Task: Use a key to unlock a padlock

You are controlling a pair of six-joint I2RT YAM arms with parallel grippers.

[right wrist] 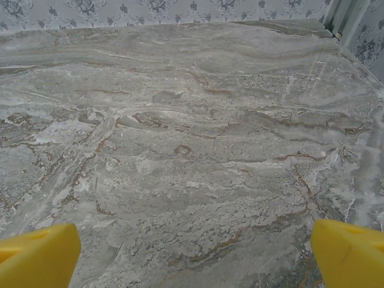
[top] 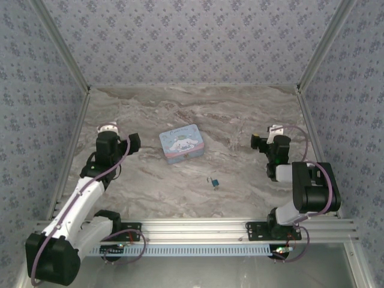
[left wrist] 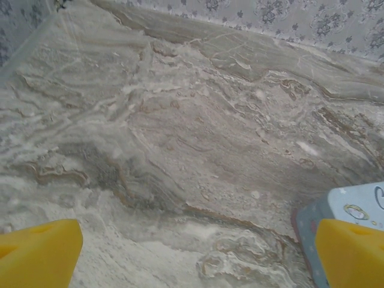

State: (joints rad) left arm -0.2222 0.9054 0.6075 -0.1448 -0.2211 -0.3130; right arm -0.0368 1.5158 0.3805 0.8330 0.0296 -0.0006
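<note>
One padlock (top: 213,182) — one tin (top: 180,143).

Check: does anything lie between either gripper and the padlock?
Nothing visible blocks the right gripper: bare table runs to the padlock. The tin sits close by the left gripper's straight line to it, so that arm may have to skirt its corner.

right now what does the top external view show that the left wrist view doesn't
Top external: the tiny teal padlock lying nearer the arms than the tin, and the right gripper. Left wrist: the left gripper close up, its yellow fingertips wide apart with nothing between them. Both: the pale blue tin, whole from above, just a corner at the wrist, and the marble table.
</note>
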